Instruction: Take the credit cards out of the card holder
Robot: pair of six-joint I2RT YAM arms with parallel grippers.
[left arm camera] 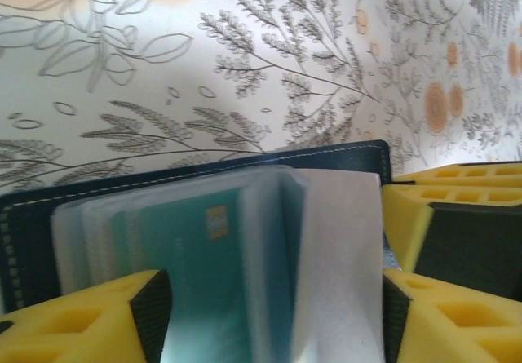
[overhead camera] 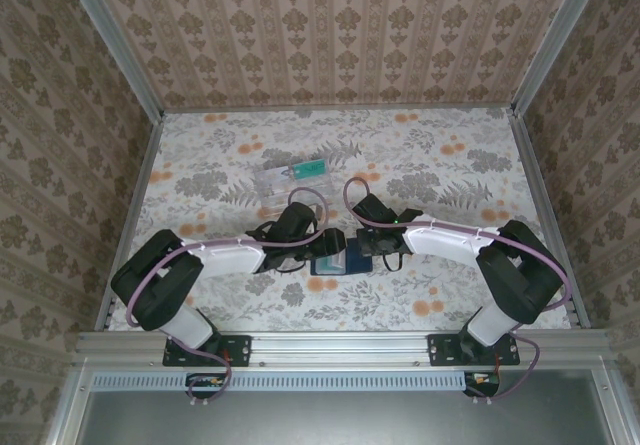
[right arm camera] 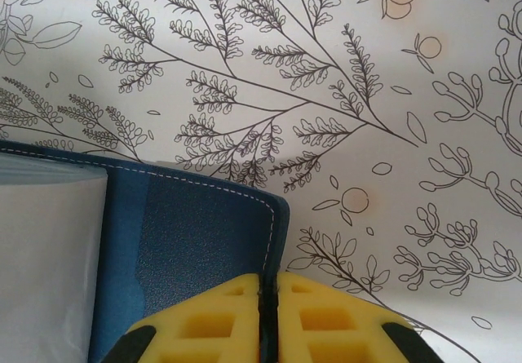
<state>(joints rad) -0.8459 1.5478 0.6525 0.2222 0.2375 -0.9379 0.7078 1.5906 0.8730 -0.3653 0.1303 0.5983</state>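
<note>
Yellow fingers of the left end effector stand wide apart at the frame's bottom. They straddle clear sleeves that hold a teal credit card. The right end effector is pinched closed on the right edge of the navy card holder, which lies open at lower centre of the overhead view on the floral bench.

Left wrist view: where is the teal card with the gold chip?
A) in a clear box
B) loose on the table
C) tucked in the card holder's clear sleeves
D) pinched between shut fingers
C: the teal card sits inside the clear sleeves of the card holder, in the gap of the open left gripper.
</note>
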